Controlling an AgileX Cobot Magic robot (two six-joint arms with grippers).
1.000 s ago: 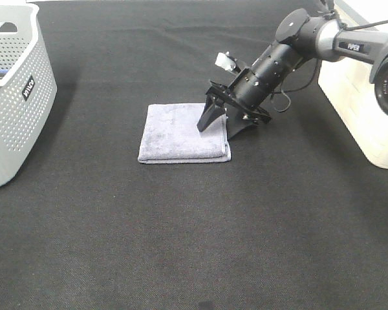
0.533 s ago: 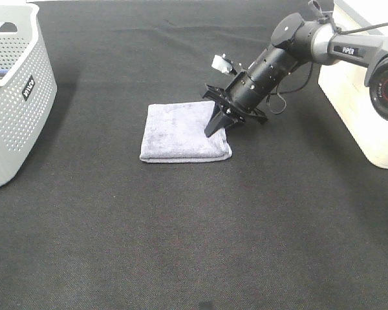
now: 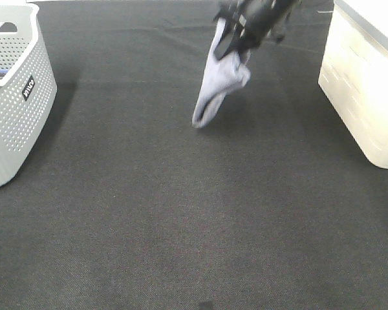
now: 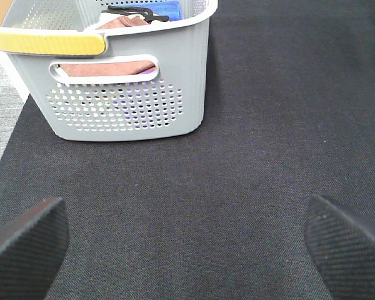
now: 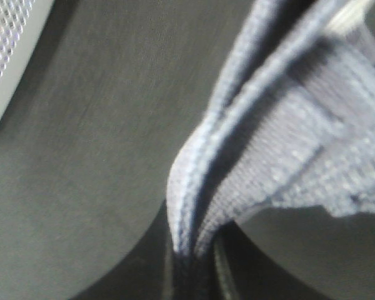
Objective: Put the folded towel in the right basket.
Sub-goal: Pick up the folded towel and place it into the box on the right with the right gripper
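1. The right basket (image 3: 365,90) is a cream, straight-walled box with faint ribs. It stands on the bench (image 3: 181,226), which is covered in a dark, finely woven mat.
2. A grey basket (image 3: 13,97) stands far across the bench from the right basket. It is plastic, with walls pierced by rows of small holes, a slot handle and a yellow strip (image 4: 56,44) on its rim. It holds a pinkish-brown cloth (image 4: 106,67), a blue one (image 4: 162,9) and something black.
3. Nothing on the bench lies between the towel (image 3: 220,84) and the right basket.
4. The towel is pale lilac-grey terry, folded in layers with a stitched hem. It hangs in the air, off the bench, between the two baskets and nearer the right basket, though well apart from it.
5. The right arm (image 3: 258,16) has its jaws closed on the towel's upper end, and the rest droops below them in a loose loop. The right wrist view is blurred and filled with the folds, and one dark fingertip (image 5: 194,275) touches the cloth.
6. The left jaws are spread wide with nothing between them. Their ridged black fingertips (image 4: 25,250) are above bare mat near the grey basket, far from the right basket.
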